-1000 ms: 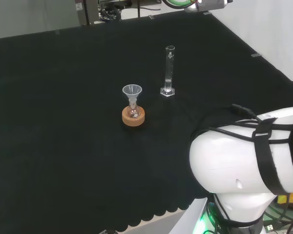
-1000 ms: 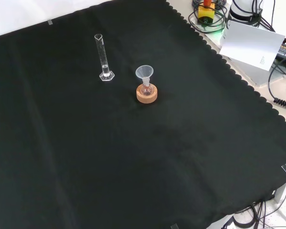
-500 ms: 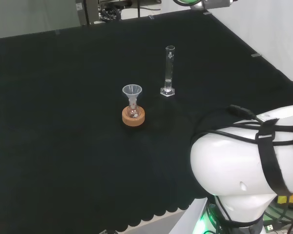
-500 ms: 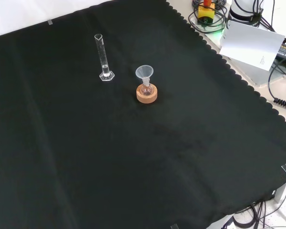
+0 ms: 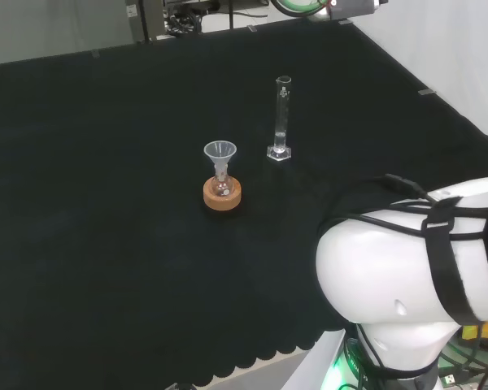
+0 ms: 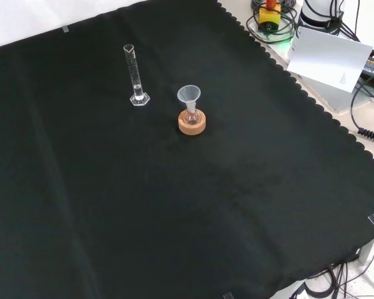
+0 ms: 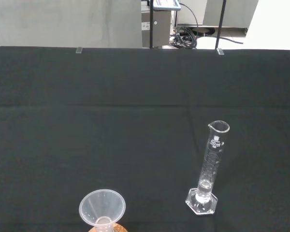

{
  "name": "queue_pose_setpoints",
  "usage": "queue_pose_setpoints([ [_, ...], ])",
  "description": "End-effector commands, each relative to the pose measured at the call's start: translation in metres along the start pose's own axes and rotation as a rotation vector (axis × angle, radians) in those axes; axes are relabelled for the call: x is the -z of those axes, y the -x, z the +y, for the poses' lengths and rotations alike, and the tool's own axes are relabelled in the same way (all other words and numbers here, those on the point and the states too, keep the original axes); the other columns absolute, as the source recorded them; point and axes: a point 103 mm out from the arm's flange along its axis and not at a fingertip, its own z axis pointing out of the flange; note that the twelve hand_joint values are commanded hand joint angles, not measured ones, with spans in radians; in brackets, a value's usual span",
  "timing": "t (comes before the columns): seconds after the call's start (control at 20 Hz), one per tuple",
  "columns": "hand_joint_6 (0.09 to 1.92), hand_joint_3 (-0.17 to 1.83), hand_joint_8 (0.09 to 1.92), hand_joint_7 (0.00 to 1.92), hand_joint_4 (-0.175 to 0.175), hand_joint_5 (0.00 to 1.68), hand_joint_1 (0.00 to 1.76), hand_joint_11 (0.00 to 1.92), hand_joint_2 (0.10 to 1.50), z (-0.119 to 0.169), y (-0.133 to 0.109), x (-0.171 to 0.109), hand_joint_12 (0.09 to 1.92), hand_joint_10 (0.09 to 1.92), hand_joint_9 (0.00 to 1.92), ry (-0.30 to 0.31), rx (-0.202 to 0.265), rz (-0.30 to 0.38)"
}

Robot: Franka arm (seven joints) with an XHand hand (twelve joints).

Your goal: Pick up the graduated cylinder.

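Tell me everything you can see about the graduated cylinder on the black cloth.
The graduated cylinder is a tall, narrow tube of clear glass or plastic on a flat hexagonal foot. It has a small pouring spout at the rim and fine printed graduation marks up its side. It stands upright on the black cloth, alone and untouched. It looks to hold a little clear liquid at the bottom, though that is hard to tell. In the head view it stands right of and beyond the funnel, which sits in a small flask on a cork ring.

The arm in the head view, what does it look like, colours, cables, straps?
The arm's link is big, rounded, glossy white. Black straps wrap round it, and thin black cables run across its top. A green glow shows at its base.
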Motion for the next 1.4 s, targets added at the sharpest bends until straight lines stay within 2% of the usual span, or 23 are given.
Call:
queue_pose_setpoints([
  [0.05, 0.09, 0.02, 0.31, 0.0, -0.011, 0.19, 0.08, 0.01, 1.35, 0.013, 0.043, -0.03, 1.39, 0.09, 0.39, -0.028, -0.049, 0.039],
  [0.25, 0.09, 0.02, 0.32, 0.0, -0.013, 0.19, 0.09, 0.01, 1.35, 0.023, 0.067, -0.055, 1.4, 0.09, 0.4, -0.04, -0.064, 0.052],
  [0.4, 0.09, 0.02, 0.34, 0.01, -0.016, 0.19, 0.11, 0.01, 1.34, 0.031, 0.083, -0.078, 1.4, 0.09, 0.41, -0.034, -0.059, 0.065],
  [0.75, 0.09, 0.01, 0.44, 0.02, -0.026, 0.21, 0.17, 0.05, 1.32, 0.067, 0.1, -0.127, 1.38, 0.09, 0.43, -0.039, -0.052, 0.116],
  [0.8, 0.09, 0.0, 0.46, 0.01, -0.027, 0.21, 0.18, 0.05, 1.32, 0.074, 0.101, -0.135, 1.38, 0.13, 0.41, -0.035, -0.046, 0.126],
  [0.9, 0.09, 0.0, 0.51, 0.0, -0.029, 0.22, 0.21, 0.05, 1.3, 0.088, 0.103, -0.149, 1.38, 0.35, 0.33, -0.032, -0.014, 0.139],
  [0.95, 0.09, -0.01, 0.53, 0.01, -0.031, 0.23, 0.24, 0.05, 1.29, 0.094, 0.103, -0.157, 1.38, 0.46, 0.29, -0.004, 0.0, 0.157],
  [1.05, 0.09, -0.02, 0.57, 0.06, -0.036, 0.25, 0.3, 0.07, 1.27, 0.109, 0.104, -0.173, 1.39, 0.59, 0.3, 0.007, 0.014, 0.19],
  [1.2, 0.09, -0.04, 0.6, 0.11, -0.043, 0.29, 0.37, 0.1, 1.24, 0.128, 0.108, -0.193, 1.38, 0.65, 0.33, -0.007, 0.018, 0.222],
  [1.4, 0.09, -0.04, 0.6, 0.08, -0.046, 0.3, 0.4, 0.12, 1.23, 0.147, 0.112, -0.218, 1.38, 0.65, 0.32, -0.028, 0.012, 0.257],
])
